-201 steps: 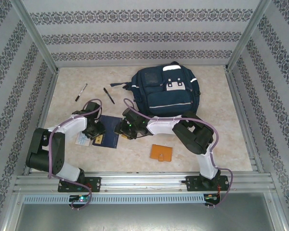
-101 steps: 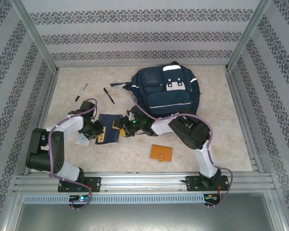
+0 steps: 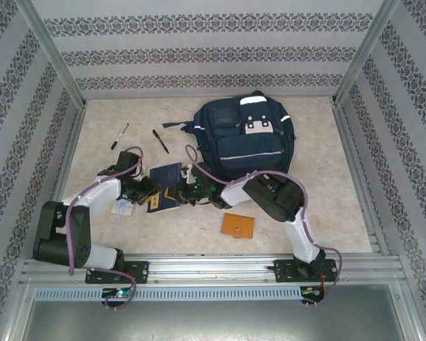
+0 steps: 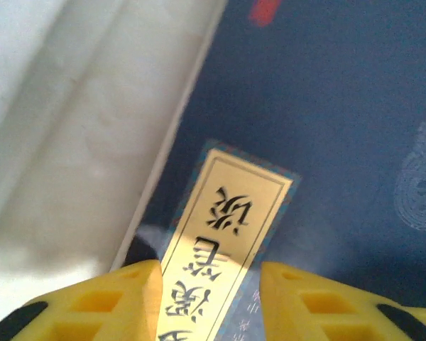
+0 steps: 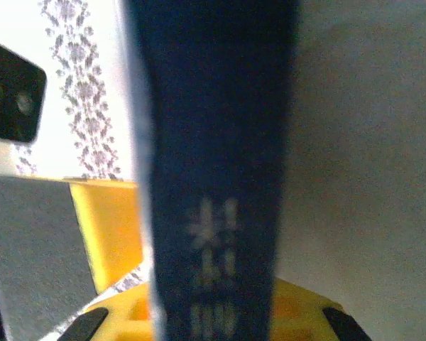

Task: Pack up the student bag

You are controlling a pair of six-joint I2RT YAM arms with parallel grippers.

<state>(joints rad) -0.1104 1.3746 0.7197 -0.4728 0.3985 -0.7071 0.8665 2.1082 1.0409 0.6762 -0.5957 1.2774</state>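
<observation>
Reaching inward, your right claw clamps the flat navy book; left claw gapes at its cover; navy fabric backpack just behind.

Left claw parted; right claw seemingly clamped; both facing each other.

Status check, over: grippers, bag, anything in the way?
Right gripper shut on the book, edge-on; left gripper open over its cover. Bag lies just beyond, book not in. Pens, wallet not between book and bag.
</observation>
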